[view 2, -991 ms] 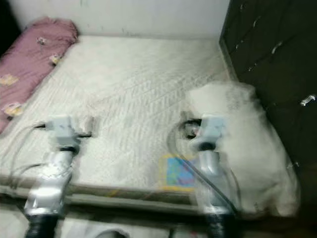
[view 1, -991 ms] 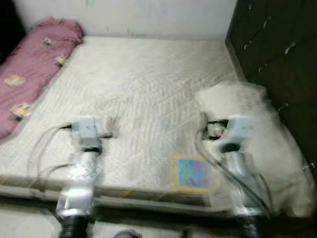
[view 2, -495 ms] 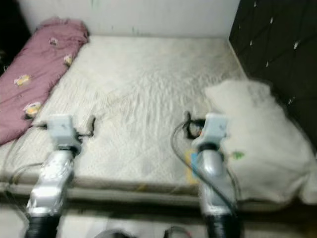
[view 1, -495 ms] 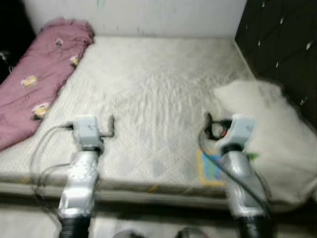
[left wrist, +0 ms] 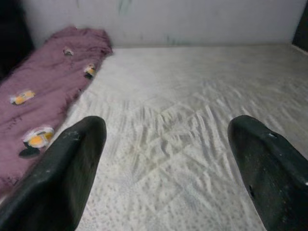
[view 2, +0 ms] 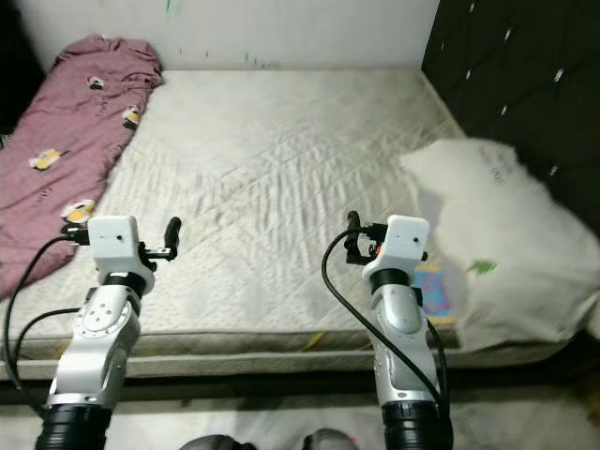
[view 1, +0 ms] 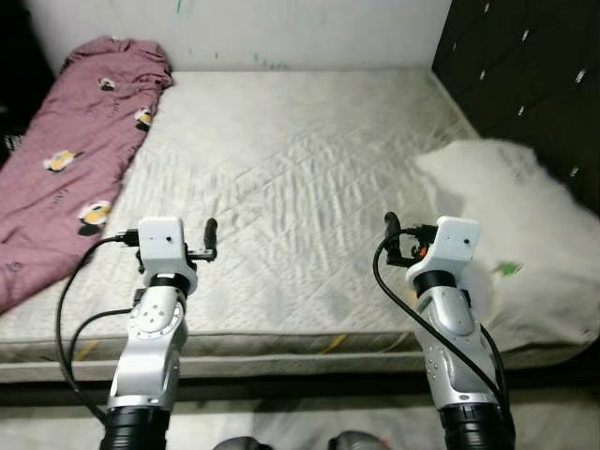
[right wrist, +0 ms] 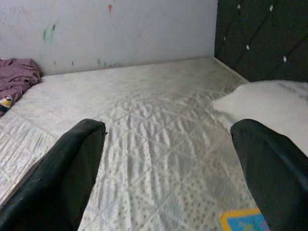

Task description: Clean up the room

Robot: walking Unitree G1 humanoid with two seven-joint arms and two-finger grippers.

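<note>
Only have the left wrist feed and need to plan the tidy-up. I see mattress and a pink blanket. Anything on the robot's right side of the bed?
Observer: Yes, a white pillow lies at the right edge, against the dark headboard.
Operator: Anything else near it?
Observer: A small colourful label sits on the mattress beside the pillow's near corner.
Operator: Right gripper busy?
Observer: No, the right gripper is open and holds nothing, over the mattress's near edge.

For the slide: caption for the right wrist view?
Open right gripper over the bare quilted mattress, white pillow beside the dark headboard.
</note>
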